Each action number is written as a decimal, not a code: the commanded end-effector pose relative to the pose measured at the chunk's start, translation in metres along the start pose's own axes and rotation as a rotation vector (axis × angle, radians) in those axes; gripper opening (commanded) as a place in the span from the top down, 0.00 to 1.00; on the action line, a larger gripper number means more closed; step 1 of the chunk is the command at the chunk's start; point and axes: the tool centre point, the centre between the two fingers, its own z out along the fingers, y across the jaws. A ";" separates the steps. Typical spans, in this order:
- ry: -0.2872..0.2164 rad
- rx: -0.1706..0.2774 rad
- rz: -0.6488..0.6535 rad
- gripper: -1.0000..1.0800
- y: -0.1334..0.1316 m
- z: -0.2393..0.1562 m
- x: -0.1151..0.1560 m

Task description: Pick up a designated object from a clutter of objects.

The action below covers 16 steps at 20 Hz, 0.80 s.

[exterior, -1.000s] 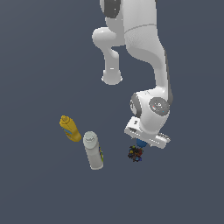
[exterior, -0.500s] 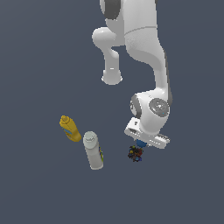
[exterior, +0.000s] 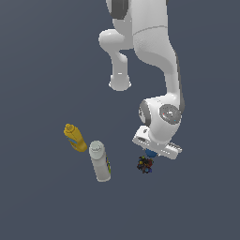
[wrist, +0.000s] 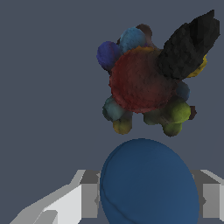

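The designated object, a smooth blue ball (wrist: pixel 148 183), fills the gap between my gripper's (wrist: pixel 150 199) two grey fingers (wrist: pixel 89 194), which press against its sides. In the exterior view the ball (exterior: pixel 150 153) shows just under the white hand, with the gripper (exterior: pixel 151 153) around it. A dark multicoloured speckled clump (wrist: pixel 146 83) lies right beside the ball, apart from it, and also shows as a clump (exterior: pixel 145 164) in the exterior view. The rest of the clutter lies toward the exterior view's left: a white bottle (exterior: pixel 100 161) and a yellow bottle (exterior: pixel 75 137).
The arm's white base (exterior: pixel 120 83) stands behind the hand in the exterior view. The two bottles stand upright close together on the dark grey floor (exterior: pixel 47 201).
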 end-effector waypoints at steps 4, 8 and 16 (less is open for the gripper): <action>0.002 0.001 0.001 1.00 0.010 -0.023 0.008; 0.002 0.001 0.001 1.00 0.022 -0.052 0.018; 0.001 0.002 0.001 1.00 0.057 -0.132 0.046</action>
